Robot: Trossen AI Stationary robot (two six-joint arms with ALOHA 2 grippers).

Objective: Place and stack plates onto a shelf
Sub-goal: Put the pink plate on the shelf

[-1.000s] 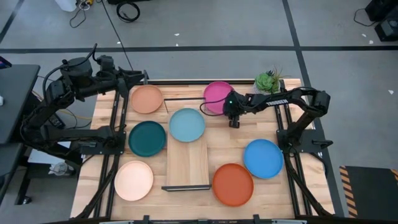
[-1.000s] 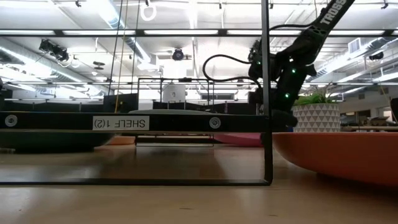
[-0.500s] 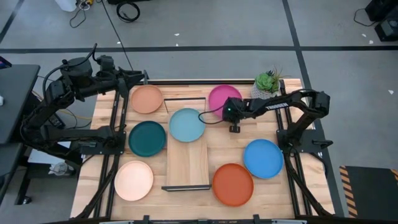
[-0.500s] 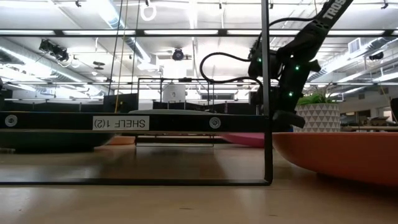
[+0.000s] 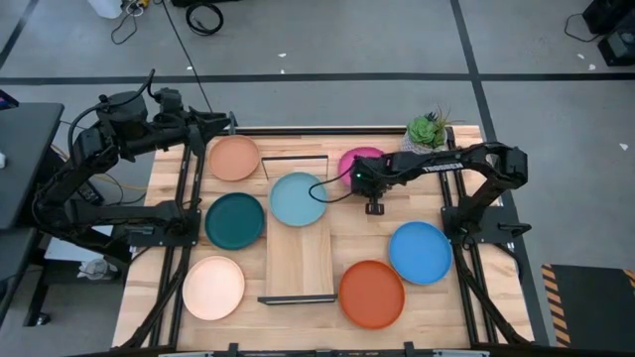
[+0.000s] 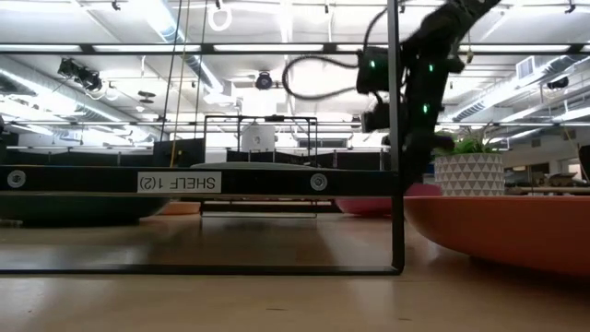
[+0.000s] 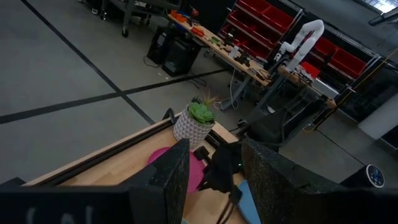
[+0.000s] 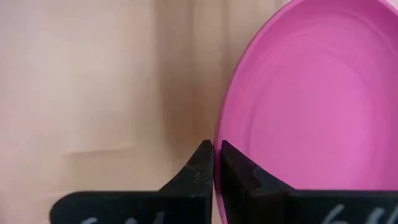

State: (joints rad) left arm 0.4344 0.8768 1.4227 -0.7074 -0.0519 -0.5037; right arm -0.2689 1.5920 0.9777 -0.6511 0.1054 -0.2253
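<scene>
The magenta plate (image 5: pixel 363 157) lies at the table's far side, beside the shelf (image 5: pixel 298 260), with my right gripper (image 5: pixel 357 178) shut on its rim. A light blue plate (image 5: pixel 298 198) rests flat on the shelf's far end. Flat on the tabletop lie the terracotta (image 5: pixel 234 158), dark teal (image 5: pixel 235 220), pale peach (image 5: pixel 213 288), red-orange (image 5: pixel 372 294) and bright blue (image 5: pixel 420 252) plates. My left gripper (image 7: pixel 214 180) waits open at the table's far left corner, holding nothing. My right gripper pinches the magenta plate's rim (image 8: pixel 219 134) on the near side, one finger (image 8: pixel 236 171) inside the plate and one outside. The fingers come from above, pointing down. The plate sits tilted in the hold; whether its far side rests on the table, I cannot tell.
A potted plant (image 5: pixel 427 131) stands just beyond the magenta plate at the far right. The shelf's thin black frame (image 6: pixel 396 138) rises over the board. Bare shelf board lies nearer than the light blue plate.
My right gripper has shut on the magenta plate's rim, then risen and shifted a little toward the table's near edge. The plate, flat a second ago, now stands tipped with the gripped rim raised.
</scene>
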